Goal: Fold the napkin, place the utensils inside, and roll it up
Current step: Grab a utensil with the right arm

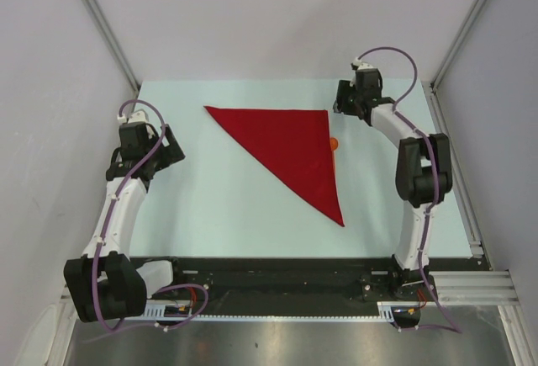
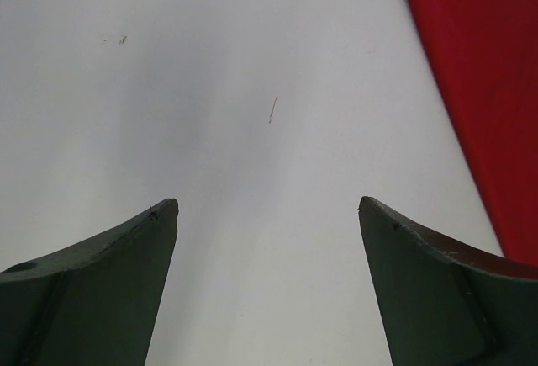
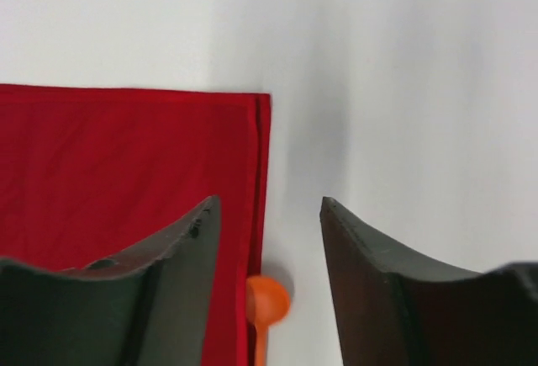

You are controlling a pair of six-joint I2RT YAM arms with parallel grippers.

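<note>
The red napkin (image 1: 290, 149) lies flat on the table, folded into a triangle with its long edge running from far left to near right. An orange spoon (image 1: 334, 143) lies along its right edge; its round bowl (image 3: 267, 299) shows in the right wrist view, the handle running out of frame. My right gripper (image 1: 346, 103) hovers by the napkin's far right corner (image 3: 259, 105), jaws apart and holding nothing. My left gripper (image 1: 174, 149) stands open and holds nothing, over bare table left of the napkin (image 2: 479, 71).
The pale table (image 1: 218, 206) is bounded by grey walls on the left, right and back. A metal rail (image 1: 454, 164) runs along its right edge. The arm bases sit on a black bar (image 1: 277, 282) at the near edge.
</note>
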